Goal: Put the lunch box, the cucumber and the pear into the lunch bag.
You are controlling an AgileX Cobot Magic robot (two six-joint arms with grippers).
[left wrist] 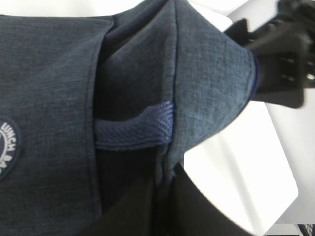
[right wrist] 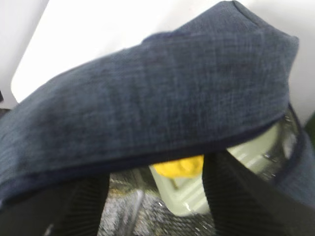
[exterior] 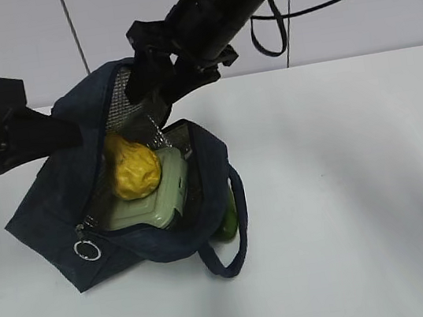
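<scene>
On the white table, toward 9 o'clock from its middle, lies the lunch bag with its mouth open toward the camera in the exterior view. Inside the mouth the lunch box rests with its pale green lid up, and the pear sits on top of that lid, touching it, at the 10 o'clock side of the box. The cucumber is only partly visible: a green end shows at 4 o'clock from the lunch box, between the bag wall and the loop handle, and I cannot tell if it is inside the bag or just beside it. A metal ring zipper pull hangs at the 7 o'clock corner of the opening. The left gripper comes from 9 o'clock and is closed on the fabric of the bag's upper edge; the left wrist view shows mostly navy cloth and a woven strap, with the dark fingers hidden in the fold. The right gripper reaches down from 1 o'clock to the far rim of the bag, where the silver lining shows. In the right wrist view its two dark fingers stand apart, with the pear and the lunch box seen between them under the navy flap, and nothing is held between them.
</scene>
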